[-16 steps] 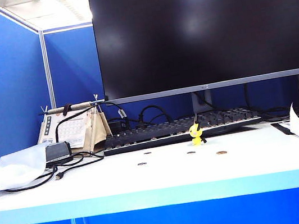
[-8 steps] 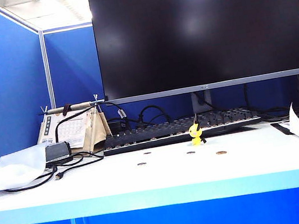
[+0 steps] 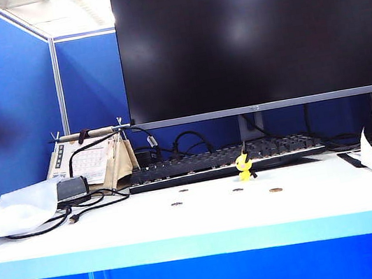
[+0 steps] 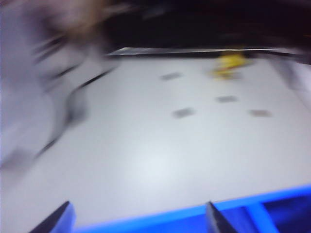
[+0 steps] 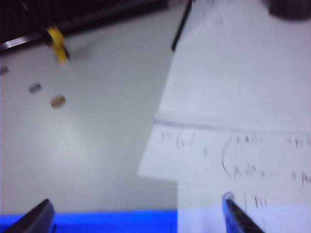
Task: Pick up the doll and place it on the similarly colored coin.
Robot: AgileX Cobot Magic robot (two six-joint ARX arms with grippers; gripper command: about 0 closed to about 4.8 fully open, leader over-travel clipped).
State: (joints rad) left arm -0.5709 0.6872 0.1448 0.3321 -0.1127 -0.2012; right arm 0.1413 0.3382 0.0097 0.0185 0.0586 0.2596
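Doll (image 3: 244,166) before keyboard (image 3: 225,161); coin (image 3: 275,190) prob. front-right, apart.

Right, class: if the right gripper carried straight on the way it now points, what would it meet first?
Probably the handwritten paper sheet. The right gripper, open, is over the table at its front edge, and the sheet's near corner lies dead ahead; the doll and coin sit well aside. Depth is uncertain.

White counter (image 3: 116,232) with a blue front edge, backed by blue partition walls (image 3: 3,104) joined at a pale post. A large dark monitor (image 3: 247,34) on a stand fills the rear, reflecting soft glare. Bright ceiling panels (image 3: 59,7) show above the partitions at upper left.
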